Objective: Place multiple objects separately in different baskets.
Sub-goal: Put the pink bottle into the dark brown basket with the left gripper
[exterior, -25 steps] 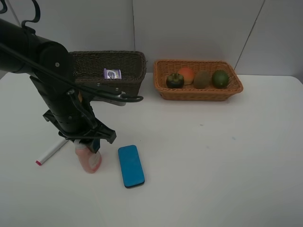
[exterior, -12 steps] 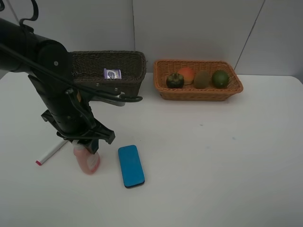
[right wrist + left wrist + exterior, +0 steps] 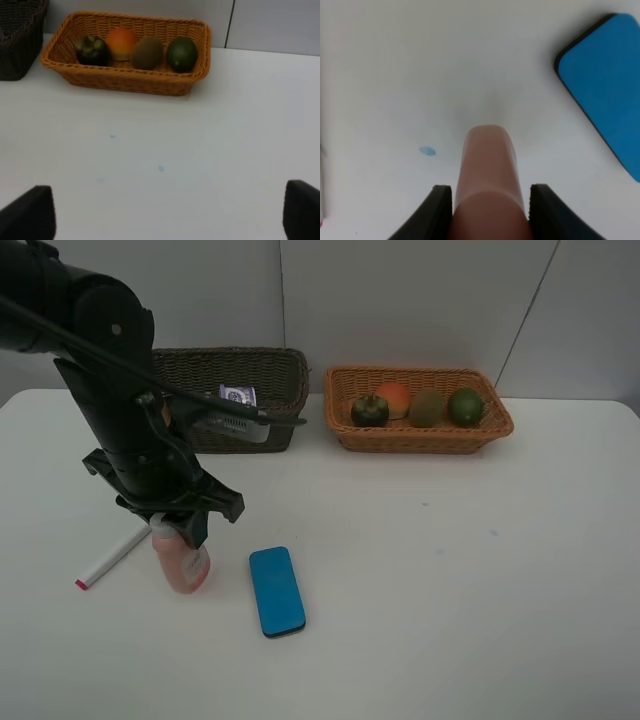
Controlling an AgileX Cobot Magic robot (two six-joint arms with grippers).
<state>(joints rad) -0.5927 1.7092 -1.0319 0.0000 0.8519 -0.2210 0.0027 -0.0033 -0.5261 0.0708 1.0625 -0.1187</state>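
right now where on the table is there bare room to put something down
Widest bare stretch: the table right of the blue block, in front of the orange basket. Crowded at front left, where the marker, the pink bottle in the left gripper and the block sit close together.

Fruit basket seen past an open gripper

An orange basket [image 3: 125,85] on the white table [image 3: 165,145] holds a row of fruit, close together: mangosteen [image 3: 92,49], orange-red fruit [image 3: 121,43], kiwi [image 3: 146,52], green fruit [image 3: 181,54]. A corner of a dark basket [image 3: 20,45] stands beside its mangosteen end, apart from it. The gripper [image 3: 165,212] shows only two dark fingertips [image 3: 30,214], set wide apart over the table.
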